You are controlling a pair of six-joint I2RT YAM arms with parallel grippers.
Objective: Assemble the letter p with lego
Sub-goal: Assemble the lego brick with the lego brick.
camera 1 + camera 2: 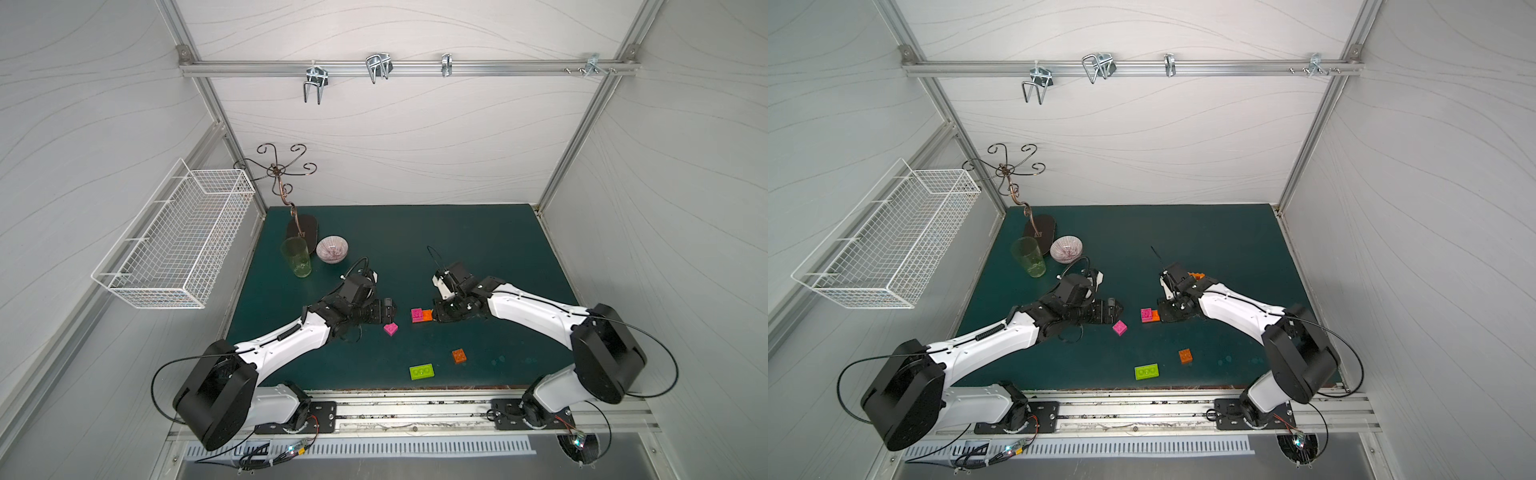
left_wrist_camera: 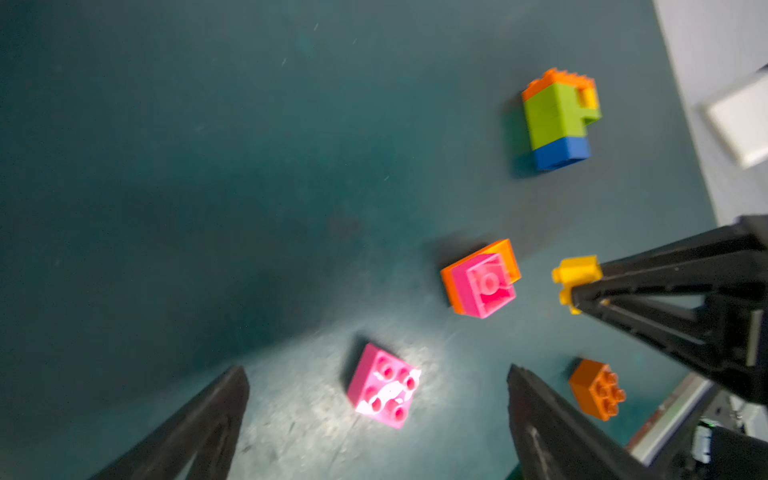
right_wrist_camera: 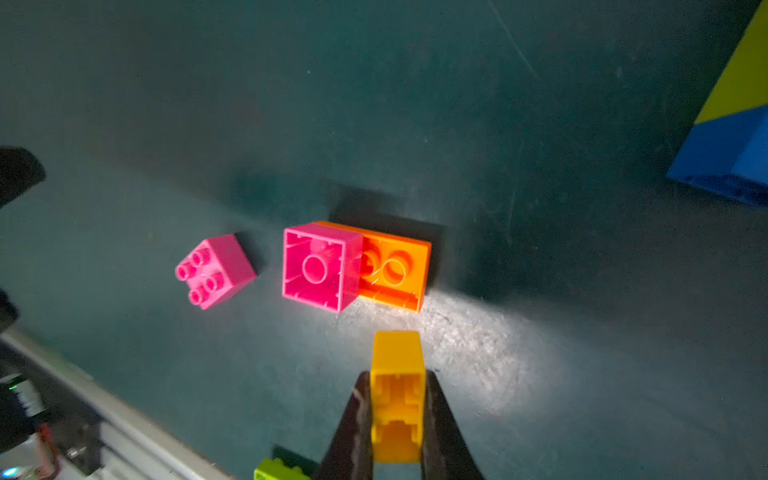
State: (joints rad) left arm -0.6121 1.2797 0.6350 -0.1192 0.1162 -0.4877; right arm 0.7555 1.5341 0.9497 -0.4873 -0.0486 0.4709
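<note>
A lone brick [image 1: 390,329] lies just left of a joined pair [image 1: 421,315]. Before them, an oblong brick [image 1: 422,371] lies left of a square brick [image 1: 459,356].

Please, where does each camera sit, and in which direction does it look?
Top views: high above the front, looking down on the table; left arm and right arm show.
Left wrist: on the left arm, facing a magenta brick between its open jaws.
Right wrist: on the right arm, looking along shut jaws gripping a yellow brick.
Shared: both wrist views show the magenta-and-orange pair.
</note>
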